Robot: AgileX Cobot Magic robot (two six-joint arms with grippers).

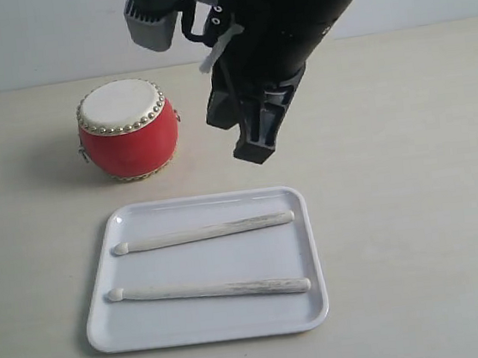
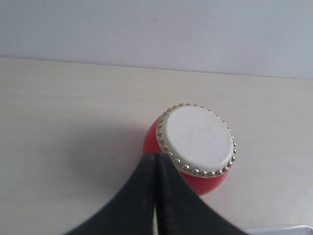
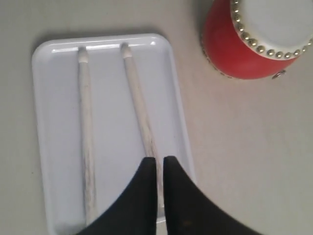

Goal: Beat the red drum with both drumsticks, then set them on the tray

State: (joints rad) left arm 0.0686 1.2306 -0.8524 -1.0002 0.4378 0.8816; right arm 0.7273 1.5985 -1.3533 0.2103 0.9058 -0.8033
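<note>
White plastic forms the tray [image 1: 229, 320], a shallow oblong with rounded corners that rests on the pale table [image 1: 415, 211] at the near side of the scene. Both drumsticks lie inside the tray, roughly parallel to its near edge and apart from each other, with their rounded tips toward the tray's left-arm side. The near drumstick [image 1: 208, 290] lies close to the near rim; the far drumstick [image 1: 206, 232] lies close to the far rim, slightly tilted. Neither is held. The right gripper [image 1: 255, 149] hangs in the air above the tray's far rim, clear of the tray and of both sticks. In the right wrist view its fingers [image 3: 142, 196] are drawn almost together, with only a narrow slit between them and nothing clamped; the butt end of the far drumstick runs out of sight beneath that slit. The red drum [image 1: 127, 131] stands upright on the table beyond the tray's far left corner, near it but not touching, skin side up. The left gripper [image 2: 156, 164] is visible in the left wrist view only; its fingers are pressed together, empty, and it hovers well above the level of the drum. A plain wall [image 1: 33, 38] stands farthest from the tray.
</note>
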